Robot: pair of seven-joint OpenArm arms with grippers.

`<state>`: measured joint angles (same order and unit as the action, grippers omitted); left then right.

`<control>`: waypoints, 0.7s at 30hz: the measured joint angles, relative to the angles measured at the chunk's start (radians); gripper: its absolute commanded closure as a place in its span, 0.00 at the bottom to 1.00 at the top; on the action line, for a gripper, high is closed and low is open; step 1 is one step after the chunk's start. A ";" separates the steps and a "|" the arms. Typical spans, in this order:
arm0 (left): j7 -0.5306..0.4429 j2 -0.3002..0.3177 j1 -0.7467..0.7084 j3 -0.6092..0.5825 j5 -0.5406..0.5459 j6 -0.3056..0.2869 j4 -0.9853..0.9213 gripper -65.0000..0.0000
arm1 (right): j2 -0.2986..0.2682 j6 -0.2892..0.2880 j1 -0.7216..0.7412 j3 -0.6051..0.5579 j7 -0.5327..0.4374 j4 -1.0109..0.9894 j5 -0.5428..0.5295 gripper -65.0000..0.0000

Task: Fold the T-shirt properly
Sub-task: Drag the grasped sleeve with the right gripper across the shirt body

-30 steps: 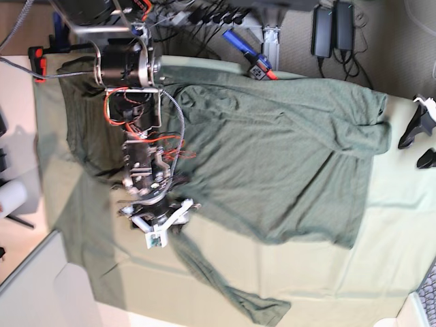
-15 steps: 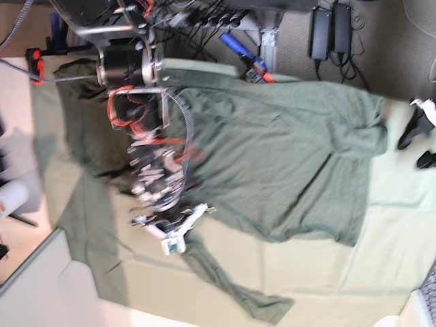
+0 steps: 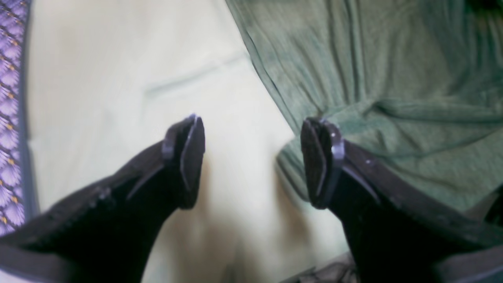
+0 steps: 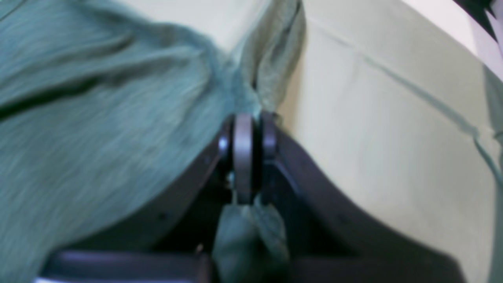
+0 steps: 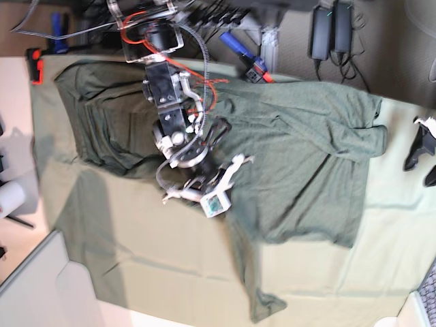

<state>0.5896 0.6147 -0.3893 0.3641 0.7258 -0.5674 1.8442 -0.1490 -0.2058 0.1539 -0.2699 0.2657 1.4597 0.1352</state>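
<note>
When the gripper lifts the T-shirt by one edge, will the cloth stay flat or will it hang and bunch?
It will probably hang limp: the T-shirt already lies in soft wrinkles. Where the right gripper pinches it, the cloth gathers into folds, so expect bunching. It looks thin, likely light, and may drag across the tablecloth.

A large, wrinkled, dark olive-green knit T-shirt (image 5: 293, 157) sprawls over the pale mint-clothed bench (image 5: 395, 225); the right gripper (image 5: 204, 194) sits at its centre, the left gripper (image 5: 422, 153) at three o'clock.
</note>
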 measured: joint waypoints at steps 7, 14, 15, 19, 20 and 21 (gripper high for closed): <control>-0.003 0.000 0.019 0.000 0.002 0.003 -0.040 0.36 | -0.073 0.001 -0.148 -0.001 0.001 0.111 0.000 1.00; -0.003 0.000 0.019 0.000 0.002 0.003 -0.040 0.36 | -0.080 0.001 -0.159 -0.001 -0.014 0.112 -0.018 0.82; -0.003 0.000 0.019 0.000 0.003 0.003 -0.040 0.36 | -0.080 0.001 -0.159 -0.001 -0.019 0.112 -0.033 0.68; 0.000 0.000 0.025 -0.004 0.023 0.003 -0.040 0.36 | -0.050 0.003 -0.159 0.000 -0.018 0.112 -0.042 0.46; 0.000 0.000 0.036 -0.013 0.024 0.003 -0.040 0.36 | -0.034 0.003 -0.159 0.008 -0.018 0.112 -0.042 0.46; 0.004 0.000 0.058 -0.031 0.023 0.003 -0.041 0.36 | -0.017 0.003 -0.159 0.022 -0.017 0.112 -0.043 0.46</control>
<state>0.5938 0.6147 -0.3313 0.3328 0.7483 -0.5640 1.8034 -0.1661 -0.2024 -0.0055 -0.2478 0.2485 1.5715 0.0925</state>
